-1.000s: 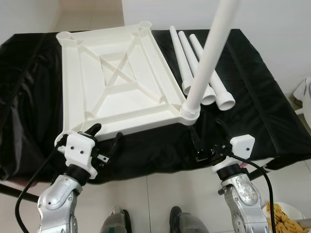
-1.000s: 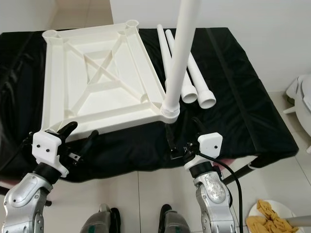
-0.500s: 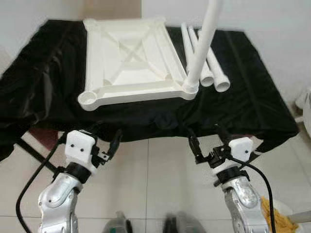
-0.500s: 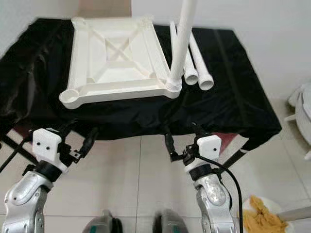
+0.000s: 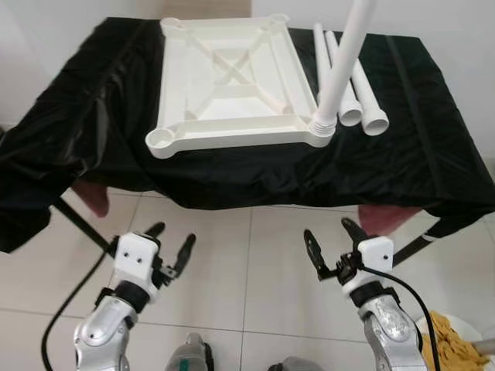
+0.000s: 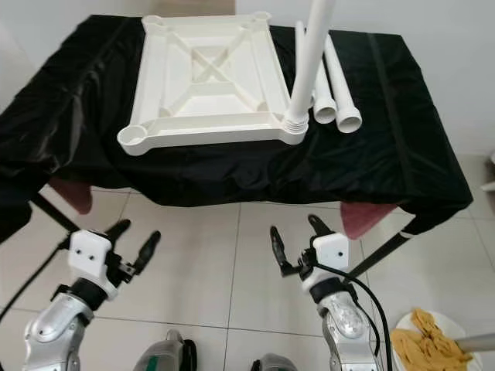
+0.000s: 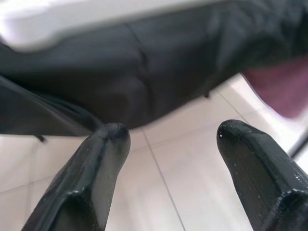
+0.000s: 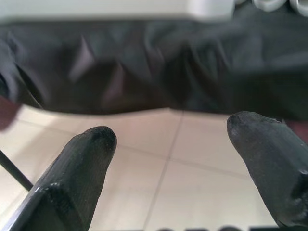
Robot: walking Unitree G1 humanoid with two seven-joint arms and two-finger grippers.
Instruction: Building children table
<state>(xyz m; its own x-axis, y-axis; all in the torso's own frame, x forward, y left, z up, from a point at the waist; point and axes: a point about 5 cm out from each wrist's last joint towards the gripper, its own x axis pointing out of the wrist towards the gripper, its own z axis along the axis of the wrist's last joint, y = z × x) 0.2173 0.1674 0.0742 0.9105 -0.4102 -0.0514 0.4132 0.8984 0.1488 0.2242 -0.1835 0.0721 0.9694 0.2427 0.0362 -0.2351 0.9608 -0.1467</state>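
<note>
Hovering over the floor with fingers spread, left gripper point(image 5: 172, 244) and right gripper point(image 5: 331, 244) face the tabletop point(image 5: 224, 85) beyond, on the worktop point(image 5: 433, 131).

We lose the upright leg point(image 5: 340, 66) past the top edge. The black cloth point(image 6: 387, 154) hides what carries it; wrist views blur.

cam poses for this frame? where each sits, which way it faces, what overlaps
Left eye, right eye: head, facing down-forward at the tabletop on the black cloth; left pincer and right pincer over floor.
Left wrist: along its fingers, toward the cloth edge.
Right wrist: along its fingers, same.
Shared: cloth, white tabletop edge.
</note>
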